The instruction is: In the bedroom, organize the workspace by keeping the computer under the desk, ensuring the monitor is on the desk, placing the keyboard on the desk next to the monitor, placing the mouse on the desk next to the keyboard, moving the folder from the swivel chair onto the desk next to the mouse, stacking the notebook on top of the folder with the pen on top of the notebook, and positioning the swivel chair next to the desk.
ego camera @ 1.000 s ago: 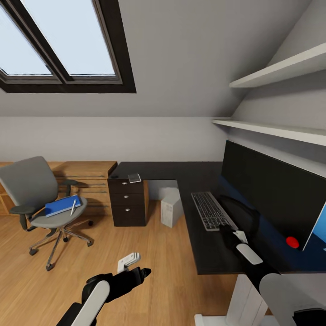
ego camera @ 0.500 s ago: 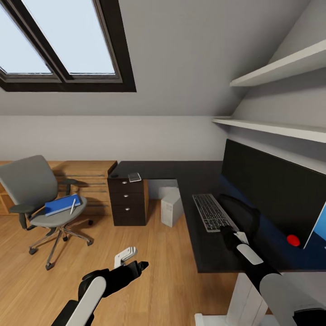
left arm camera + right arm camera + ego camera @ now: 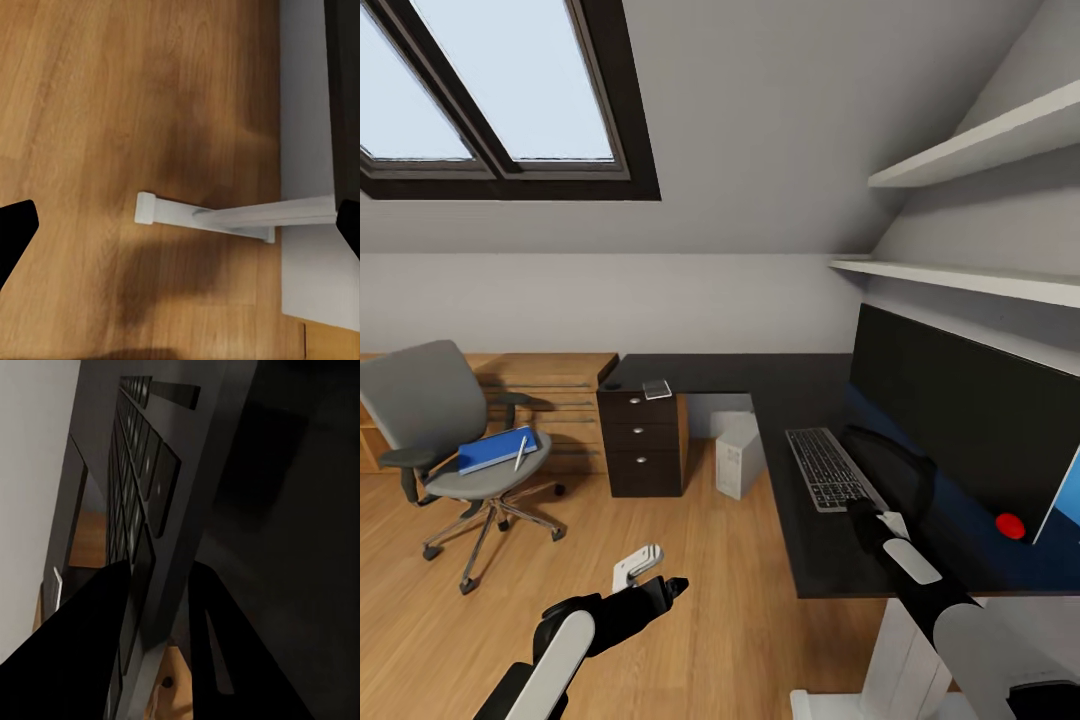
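The right gripper (image 3: 857,508) pinches the near end of the keyboard (image 3: 826,466) on the desk (image 3: 780,385), before the monitor (image 3: 960,420). The left gripper (image 3: 650,570) hangs spread above the floor. The folder (image 3: 495,451) and pen (image 3: 521,454) lie on the swivel chair (image 3: 450,440); the computer (image 3: 738,456) stands under the desk.

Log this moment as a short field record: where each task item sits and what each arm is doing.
monitor: upright on the desk
keyboard: on the desk, in front of the monitor
computer: on the floor under the desk
folder: on the swivel chair seat, pen lying on it
notebook: on the desk above the drawer unit
swivel chair: apart from the desk, near the wooden chest
right gripper: jaws closed on the keyboard's near edge
left gripper: over the floor, jaws open, empty
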